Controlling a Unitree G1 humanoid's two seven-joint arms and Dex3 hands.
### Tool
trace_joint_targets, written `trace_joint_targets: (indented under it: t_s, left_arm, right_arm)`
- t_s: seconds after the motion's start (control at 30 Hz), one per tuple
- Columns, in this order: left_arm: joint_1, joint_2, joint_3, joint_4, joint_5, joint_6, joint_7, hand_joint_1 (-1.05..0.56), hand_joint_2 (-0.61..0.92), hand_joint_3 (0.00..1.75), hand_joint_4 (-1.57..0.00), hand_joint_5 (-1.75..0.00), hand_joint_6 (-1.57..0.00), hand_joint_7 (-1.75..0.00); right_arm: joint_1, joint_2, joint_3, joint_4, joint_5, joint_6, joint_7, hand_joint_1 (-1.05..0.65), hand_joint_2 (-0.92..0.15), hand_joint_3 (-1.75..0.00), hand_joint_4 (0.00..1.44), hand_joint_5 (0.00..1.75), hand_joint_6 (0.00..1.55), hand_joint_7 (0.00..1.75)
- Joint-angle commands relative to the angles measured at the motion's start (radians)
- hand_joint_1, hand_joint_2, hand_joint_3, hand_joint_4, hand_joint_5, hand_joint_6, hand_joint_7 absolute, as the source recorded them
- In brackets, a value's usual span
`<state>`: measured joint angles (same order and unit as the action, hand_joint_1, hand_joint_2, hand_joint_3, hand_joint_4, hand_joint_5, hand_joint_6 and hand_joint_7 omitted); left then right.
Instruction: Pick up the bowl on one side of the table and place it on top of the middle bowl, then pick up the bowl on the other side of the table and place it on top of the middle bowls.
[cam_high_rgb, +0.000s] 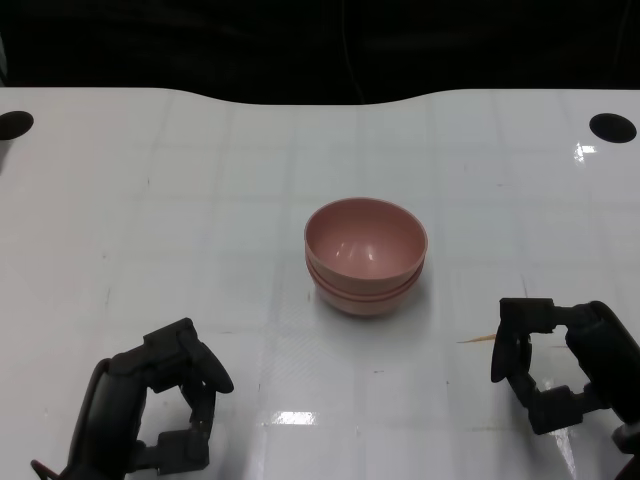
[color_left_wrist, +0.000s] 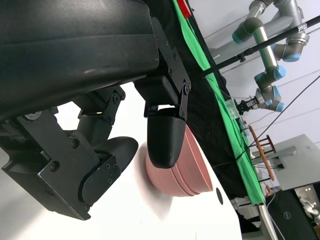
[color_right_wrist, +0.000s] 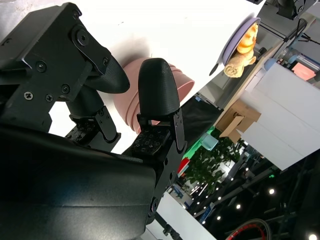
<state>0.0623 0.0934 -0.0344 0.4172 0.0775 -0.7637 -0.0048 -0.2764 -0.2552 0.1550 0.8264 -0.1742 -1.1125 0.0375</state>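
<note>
Both hands low at the near edge of the tabletop, pink bowls stacked at centre.

Left hand (cam_high_rgb: 160, 410) sits at the near left of the white tabletop (cam_high_rgb: 150, 220), fingers curled loosely with a gap between them, holding nothing; left wrist view confirms nothing between its fingers (color_left_wrist: 167, 135). Right hand (cam_high_rgb: 565, 365) sits at the near right, fingers likewise apart and empty. Stack of pink bowls (cam_high_rgb: 366, 255) stands upright in the middle of the tabletop, well apart from both hands and roughly between them; nested rims show at its side in the left wrist view (color_left_wrist: 192, 172), and the same stack shows past the right hand's fingers (color_right_wrist: 157, 87). Two dark round holes (cam_high_rgb: 612, 127) mark the far corners of the tabletop.
</note>
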Motion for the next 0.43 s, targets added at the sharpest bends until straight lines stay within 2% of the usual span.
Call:
trace_joint_targets:
  t_s: [0.03, 0.43]
  left_arm:
    - [0.0, 0.013, 0.013, 0.006, 0.001, -0.015, -0.005, 0.0, 0.29, 1.51, -0.83, -1.72, -0.8, -1.54]
    - [-0.012, 0.019, 0.013, 0.023, 0.014, -0.025, -0.003, 0.0, 0.3, 1.5, -0.85, -1.71, -0.82, -1.51]
  right_arm:
    - [0.014, 0.003, -0.017, -0.015, -0.021, -0.017, -0.009, 0.02, -0.19, -1.57, 0.92, 1.73, 0.85, 1.53]
    - [0.002, 0.01, -0.035, 0.001, -0.062, -0.045, -0.018, 0.03, -0.23, -1.52, 0.91, 1.71, 0.85, 1.47]
